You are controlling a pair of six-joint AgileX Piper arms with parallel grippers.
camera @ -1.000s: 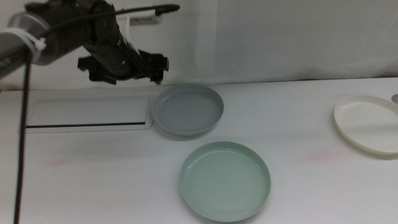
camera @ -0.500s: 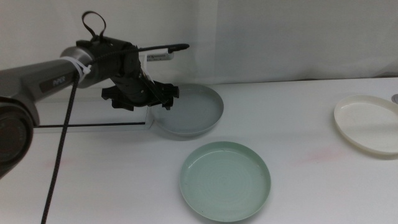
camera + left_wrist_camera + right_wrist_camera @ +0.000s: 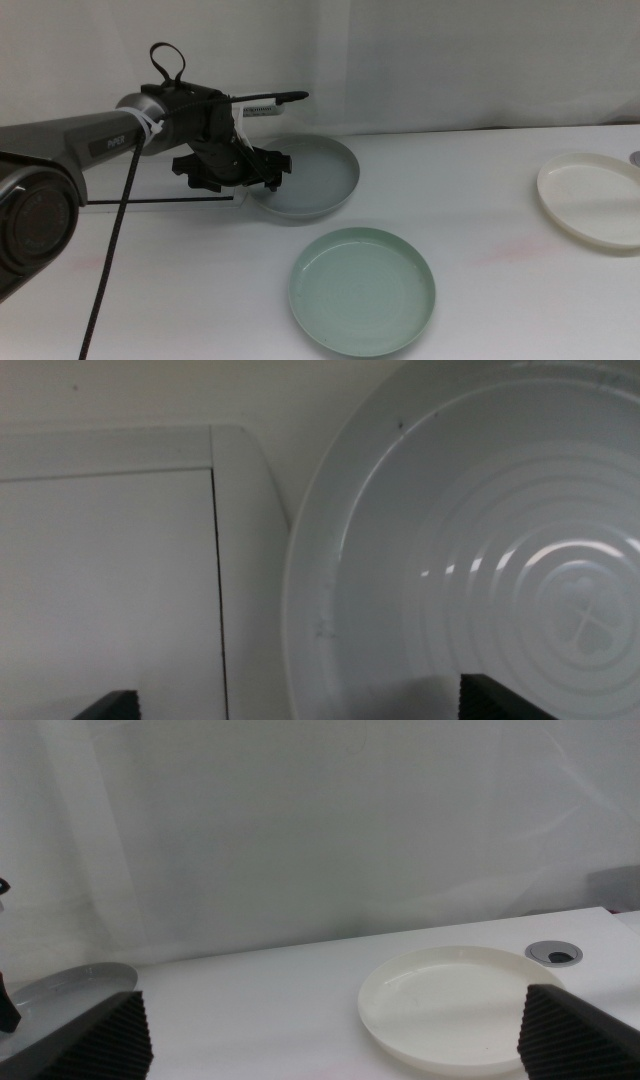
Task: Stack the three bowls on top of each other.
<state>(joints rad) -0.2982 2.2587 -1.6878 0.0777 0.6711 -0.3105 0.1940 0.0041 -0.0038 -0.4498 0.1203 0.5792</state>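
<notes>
1. Upper left of the middle view, the left gripper [image 3: 262,172] hovered with fingers spread over the grey bowl's [image 3: 310,178] left rim; its arm [image 3: 75,135] read "PIPER".
2. Lower centre sat the mint bowl [image 3: 362,290]; far right, the cream bowl [image 3: 592,198].
3. Right gripper's fingers spread.

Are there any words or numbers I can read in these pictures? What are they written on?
"PIPER": on the grey tube of the left arm, small but readable in the middle view.
White tag near the left gripper: has print, too blurred to read.
Grey bowl, mint green bowl, cream-white bowl: no writing.
</notes>
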